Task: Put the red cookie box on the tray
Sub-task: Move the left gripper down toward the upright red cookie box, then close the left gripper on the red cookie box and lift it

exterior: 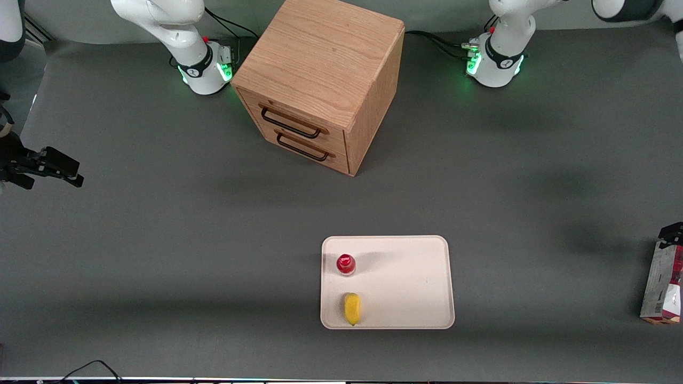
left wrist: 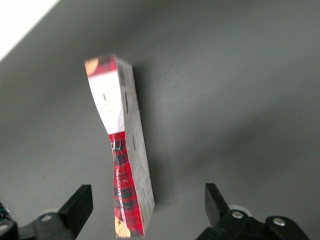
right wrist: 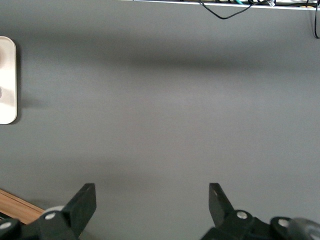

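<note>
The red cookie box (exterior: 663, 282) stands on a long narrow edge on the table, toward the working arm's end and well apart from the tray. In the left wrist view the red cookie box (left wrist: 122, 150) shows its red tartan face with a white patch and its grey text panel. My left gripper (left wrist: 147, 202) hangs over it, open, one finger on each side and neither touching it. Only a black part of the gripper (exterior: 672, 233) shows in the front view, just above the box. The cream tray (exterior: 416, 277) lies near the table's middle, close to the front camera.
On the tray stand a small red-capped bottle (exterior: 346, 264) and a yellow object (exterior: 351, 308), both toward the parked arm's end of it. A wooden two-drawer cabinet (exterior: 320, 80) sits farther from the front camera than the tray. Cables (exterior: 88, 368) lie at the near table edge.
</note>
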Controlling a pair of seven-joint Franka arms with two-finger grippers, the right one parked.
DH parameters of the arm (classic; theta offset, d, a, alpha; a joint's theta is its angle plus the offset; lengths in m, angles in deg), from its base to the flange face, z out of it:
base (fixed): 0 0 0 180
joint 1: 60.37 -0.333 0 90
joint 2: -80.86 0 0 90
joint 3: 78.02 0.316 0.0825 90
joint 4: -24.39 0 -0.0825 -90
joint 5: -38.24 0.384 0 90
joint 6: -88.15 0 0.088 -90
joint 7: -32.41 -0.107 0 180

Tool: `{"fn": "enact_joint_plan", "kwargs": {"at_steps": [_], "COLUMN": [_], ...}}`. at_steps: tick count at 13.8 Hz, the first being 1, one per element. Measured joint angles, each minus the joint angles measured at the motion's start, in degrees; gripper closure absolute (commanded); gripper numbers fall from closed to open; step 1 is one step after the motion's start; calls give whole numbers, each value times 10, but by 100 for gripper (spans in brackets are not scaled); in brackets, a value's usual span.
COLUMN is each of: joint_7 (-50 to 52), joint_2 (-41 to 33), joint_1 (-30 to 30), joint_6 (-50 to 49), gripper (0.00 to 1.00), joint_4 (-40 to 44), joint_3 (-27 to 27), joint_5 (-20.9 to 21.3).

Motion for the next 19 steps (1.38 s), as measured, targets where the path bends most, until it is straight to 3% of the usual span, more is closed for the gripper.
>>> {"fn": "enact_joint_plan", "kwargs": {"at_steps": [9, 10, 15, 16, 18, 19], "joint_7": [-13, -13, -13, -13, -13, -13], "joint_2": [81, 85, 101, 103, 110, 114], "joint_1": [-31, -31, -31, -31, -31, -31], "joint_6": [55, 66, 93, 102, 114, 118], "gripper": [0, 4, 50, 63, 99, 100], "joint_4": [23, 24, 36, 38, 45, 48], "joint_3": [-12, -15, -18, -20, -21, -21], "joint_5": [-34, -35, -36, -36, -36, -36]}}
